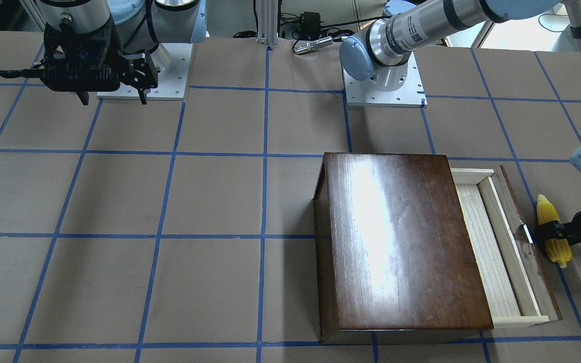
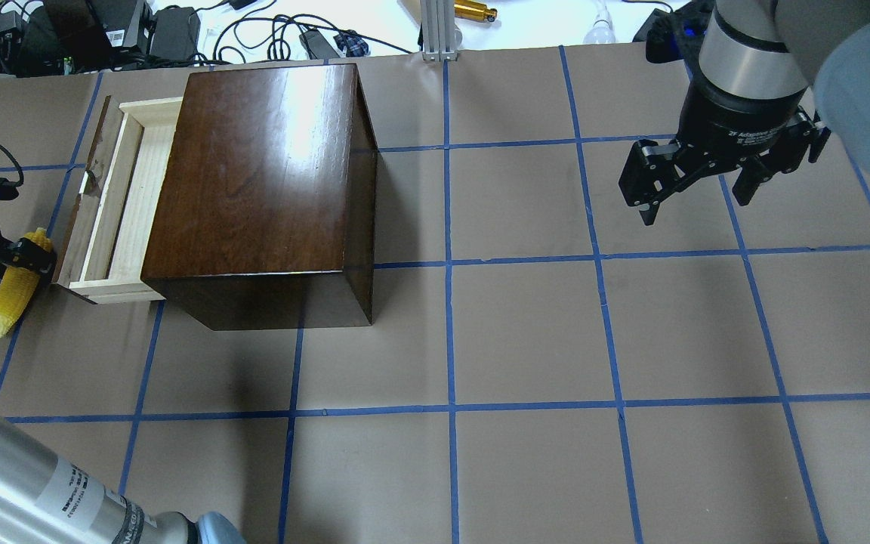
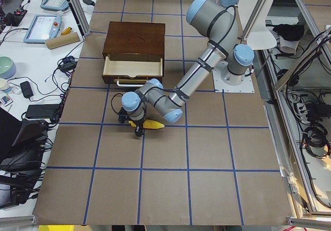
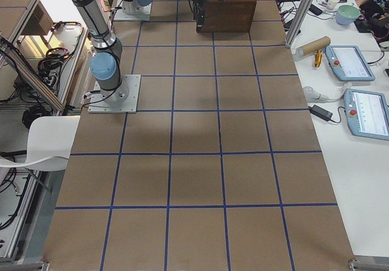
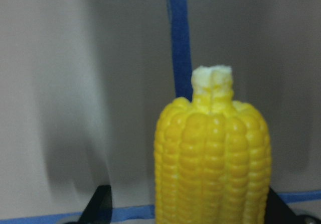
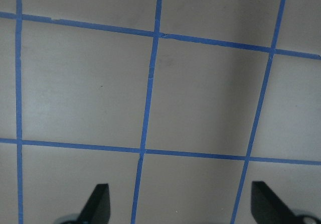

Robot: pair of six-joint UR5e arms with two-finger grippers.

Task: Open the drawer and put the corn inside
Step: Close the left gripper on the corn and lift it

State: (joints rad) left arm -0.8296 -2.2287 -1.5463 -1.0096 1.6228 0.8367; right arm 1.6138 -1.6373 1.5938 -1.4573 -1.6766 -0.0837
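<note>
The dark-brown wooden box (image 1: 401, 242) stands with its drawer (image 1: 492, 252) pulled partly out; the pale wood tray looks empty. The drawer also shows in the overhead view (image 2: 121, 196). The yellow corn (image 1: 553, 222) lies on the table just outside the drawer's front panel, beside its metal pull (image 1: 526, 233). My left gripper (image 1: 555, 237) is low over the corn, open, with a finger on each side of the cob. The left wrist view shows the corn (image 5: 213, 169) close up between the fingers. My right gripper (image 2: 695, 204) is open and empty, raised far from the box.
The table is brown paper with a grid of blue tape lines (image 2: 450, 264). The arm bases (image 1: 384, 93) are bolted at the robot's edge of the table. Cables and devices (image 2: 178, 34) lie beyond the far edge behind the box.
</note>
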